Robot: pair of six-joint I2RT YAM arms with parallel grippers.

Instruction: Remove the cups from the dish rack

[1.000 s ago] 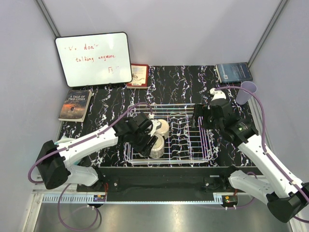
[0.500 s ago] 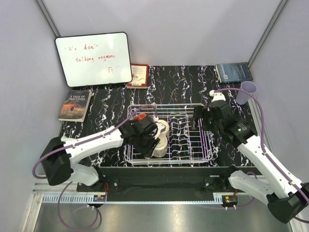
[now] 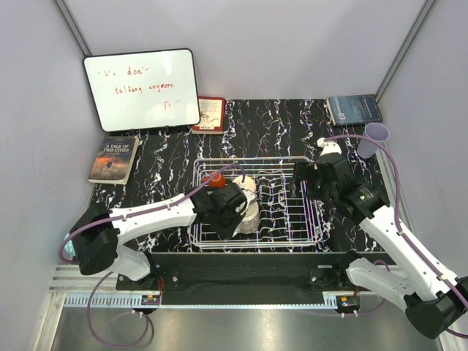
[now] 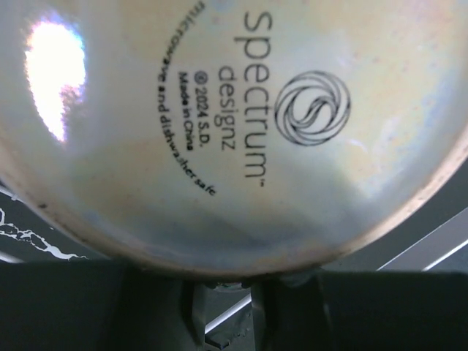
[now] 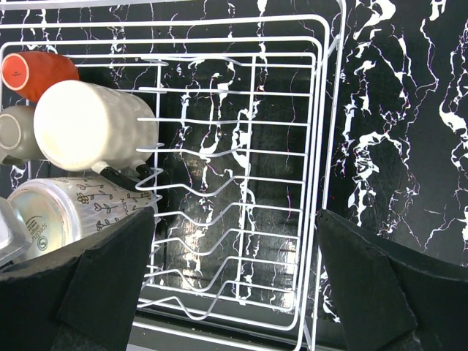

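Observation:
The white wire dish rack (image 3: 313, 219) sits mid-table. In its left half lie an orange cup (image 3: 216, 179), a cream mug (image 3: 246, 188) and an iridescent flowered mug (image 3: 251, 217) on its side. My left gripper (image 3: 234, 210) is inside the rack against that mug's base, which fills the left wrist view (image 4: 234, 124). Its jaws stand partly apart below the base, tips hidden. My right gripper (image 3: 301, 180) hovers open and empty over the rack's bare right half (image 5: 322, 146). The right wrist view shows the orange cup (image 5: 36, 73), cream mug (image 5: 95, 124), a grey-brown cup (image 5: 13, 135) and the flowered mug (image 5: 73, 212). A lavender tumbler (image 3: 375, 139) stands outside, far right.
A whiteboard (image 3: 141, 89) leans at the back left. A paperback (image 3: 115, 159) lies at the left, a red book (image 3: 210, 114) at the back middle and a blue book (image 3: 354, 110) at the back right. White walls enclose the table.
My left gripper has moved right inside the rack, up against the flowered mug, uncovering the orange cup. The right arm has hardly moved.

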